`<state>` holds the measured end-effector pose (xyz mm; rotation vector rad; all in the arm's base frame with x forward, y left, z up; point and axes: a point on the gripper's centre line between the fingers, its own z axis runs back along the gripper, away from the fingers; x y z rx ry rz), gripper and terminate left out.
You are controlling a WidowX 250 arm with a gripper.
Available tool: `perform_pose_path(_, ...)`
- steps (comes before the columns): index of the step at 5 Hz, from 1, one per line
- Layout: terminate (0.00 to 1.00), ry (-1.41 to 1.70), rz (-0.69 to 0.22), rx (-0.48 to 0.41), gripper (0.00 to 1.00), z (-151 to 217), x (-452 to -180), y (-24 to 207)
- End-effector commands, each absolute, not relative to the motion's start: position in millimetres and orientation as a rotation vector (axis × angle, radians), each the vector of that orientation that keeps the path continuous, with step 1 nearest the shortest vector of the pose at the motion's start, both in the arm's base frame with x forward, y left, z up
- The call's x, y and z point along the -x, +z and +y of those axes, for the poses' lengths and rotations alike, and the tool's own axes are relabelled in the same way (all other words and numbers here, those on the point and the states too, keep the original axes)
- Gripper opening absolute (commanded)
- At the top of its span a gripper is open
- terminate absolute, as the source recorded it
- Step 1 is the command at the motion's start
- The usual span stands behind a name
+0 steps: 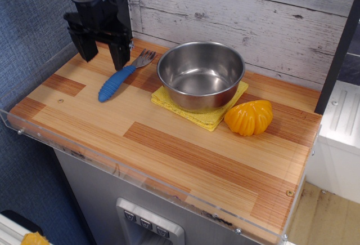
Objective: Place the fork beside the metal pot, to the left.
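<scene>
The fork point(119, 79) lies flat on the wooden table, just left of the metal pot point(201, 75). Its ribbed blue handle points toward the front left and its silver tines point(144, 58) point toward the pot's rim. The pot stands upright on a yellow cloth point(198, 107). My black gripper point(102, 54) hangs above the table at the back left, over and slightly left of the fork. Its two fingers are spread apart and hold nothing. The fork is free of the gripper.
An orange ridged toy fruit point(249, 116) sits to the right of the pot on the table. A clear plastic rim point(112, 163) runs along the table's front and left edges. A grey plank wall point(253, 14) stands behind.
</scene>
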<state>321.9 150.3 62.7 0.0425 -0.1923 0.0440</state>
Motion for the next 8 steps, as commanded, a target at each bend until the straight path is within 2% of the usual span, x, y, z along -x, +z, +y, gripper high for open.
perform_pose_path(1, 0.00, 0.058, -0.270, -0.025, 1.00, 143, -303, 109)
perform_pose_path(2, 0.00, 0.022, -0.287, 0.018, 1.00, 106, -296, 124)
perform_pose_path(4, 0.00, 0.048, -0.229, 0.021, 1.00, 48, -274, 129)
perform_pose_path(7, 0.00, -0.018, -0.225, -0.011, 1.00, 31, -265, 129)
perform_pose_path(8, 1.00, -0.018, -0.225, -0.011, 1.00, 31, -265, 129)
